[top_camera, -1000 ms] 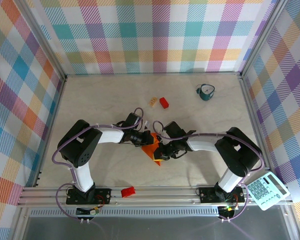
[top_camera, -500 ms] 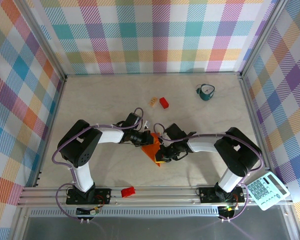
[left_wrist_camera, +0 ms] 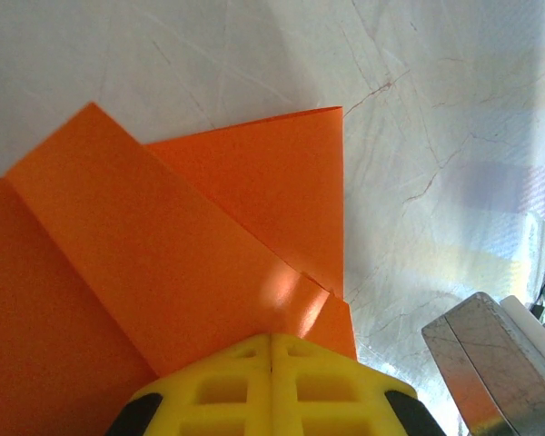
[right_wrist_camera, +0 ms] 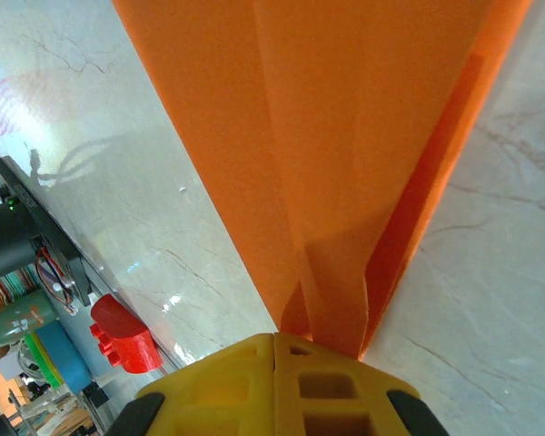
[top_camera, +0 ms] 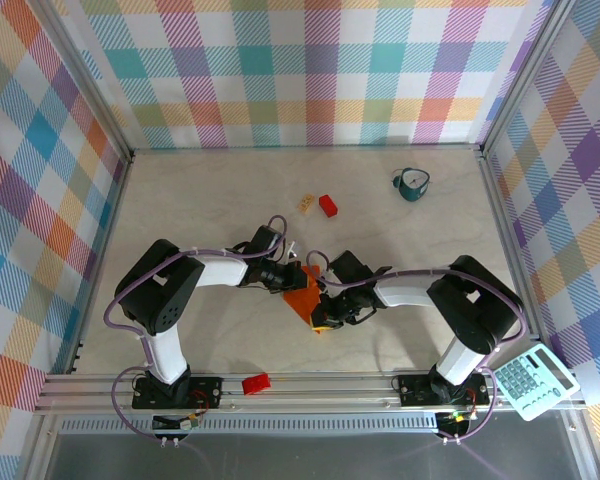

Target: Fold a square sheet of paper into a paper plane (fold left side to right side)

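On the counter (top_camera: 200, 210), the right fingers (right_wrist_camera: 282, 351), pressed together, bear down on the near tip of the creased square sheet of paper (top_camera: 302, 297). At its far edge the left fingers (left_wrist_camera: 280, 351), likewise closed, pin it, likely to sharpen the folds.

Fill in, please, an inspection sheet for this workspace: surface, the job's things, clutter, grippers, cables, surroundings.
Surface: pale marbled table; no spill seen.
Job's things: orange paper, folded and creased, lying near the table's centre.
Clutter: red block and tan block next to each other, far middle; teal cup, far right; red piece on the near rail; calculator, near right corner.
Grippers: left gripper shut, tips on the paper; right gripper shut, tips at a paper flap; a pinch is not certain.
Cables: grey-purple cables loop close to the paper.
Surroundings: plaid walls on three sides.
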Robot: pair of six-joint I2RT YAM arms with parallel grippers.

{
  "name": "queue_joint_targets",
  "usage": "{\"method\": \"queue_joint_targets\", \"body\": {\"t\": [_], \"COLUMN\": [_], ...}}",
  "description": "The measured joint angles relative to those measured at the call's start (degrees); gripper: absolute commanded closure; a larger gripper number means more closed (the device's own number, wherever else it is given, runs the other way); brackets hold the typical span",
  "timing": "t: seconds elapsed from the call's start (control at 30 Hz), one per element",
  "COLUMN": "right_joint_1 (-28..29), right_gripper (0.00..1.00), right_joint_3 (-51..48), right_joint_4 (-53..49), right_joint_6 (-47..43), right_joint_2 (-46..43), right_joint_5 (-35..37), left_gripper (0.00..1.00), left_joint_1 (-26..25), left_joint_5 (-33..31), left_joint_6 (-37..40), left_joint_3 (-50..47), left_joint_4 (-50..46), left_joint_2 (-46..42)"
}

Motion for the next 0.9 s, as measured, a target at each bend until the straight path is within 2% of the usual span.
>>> {"method": "queue_joint_targets", "body": {"t": [0.9], "right_joint_1": [0.92], "right_gripper": [0.96], "right_joint_3": [-3.15], "right_joint_4": [6.60], "right_joint_6": [2.32], "right_joint_2": [0.26], "right_joint_5": [-0.87], "left_gripper": [1.00], "left_joint_1": [-0.02], "left_joint_5": [-0.17], "left_joint_6": [0.00], "left_joint_3": [0.00], "left_joint_4": [0.00], "left_joint_2": [0.00]}}
